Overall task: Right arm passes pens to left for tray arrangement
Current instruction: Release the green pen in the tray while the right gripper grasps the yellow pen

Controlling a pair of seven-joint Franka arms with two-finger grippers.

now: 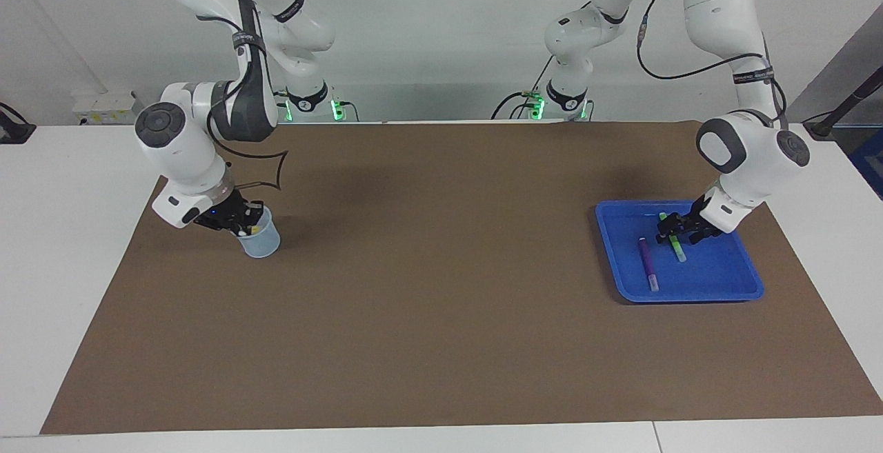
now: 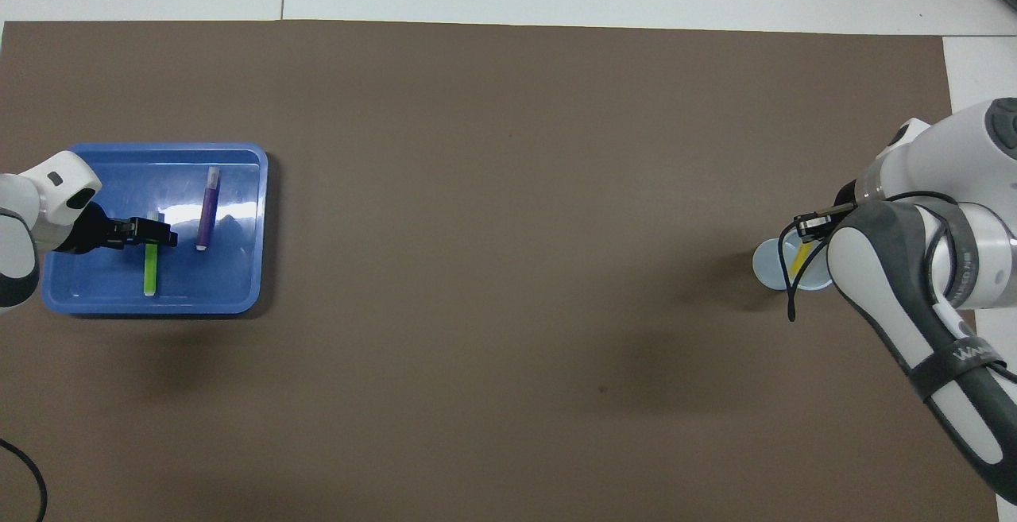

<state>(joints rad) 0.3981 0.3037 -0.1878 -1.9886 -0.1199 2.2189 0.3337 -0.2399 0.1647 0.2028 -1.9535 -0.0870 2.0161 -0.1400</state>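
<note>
- Facing view: left gripper [image 1: 679,231] sits low over the tray [image 1: 717,280], fingers spread apart astride the green pen [image 1: 675,243], which lies flat on the tray floor, released.
- Purple pen [image 1: 647,264] lies in the tray beside the green one, toward the right arm's end.
- Right gripper [image 1: 243,222] dips into the pale-blue cup [image 1: 262,243]; fingers together.
- Overhead view: left gripper [image 2: 156,232] open over the green pen [image 2: 149,269]; purple pen [image 2: 207,209] roughly parallel, apart from it.
- Right gripper [image 2: 810,226] over the cup [image 2: 766,262], apparently pinching the yellow pen [image 2: 799,259]; contact is partly hidden by the arm.
- Tray [image 2: 230,299] at the left arm's end of the brown mat [image 2: 508,188].
</note>
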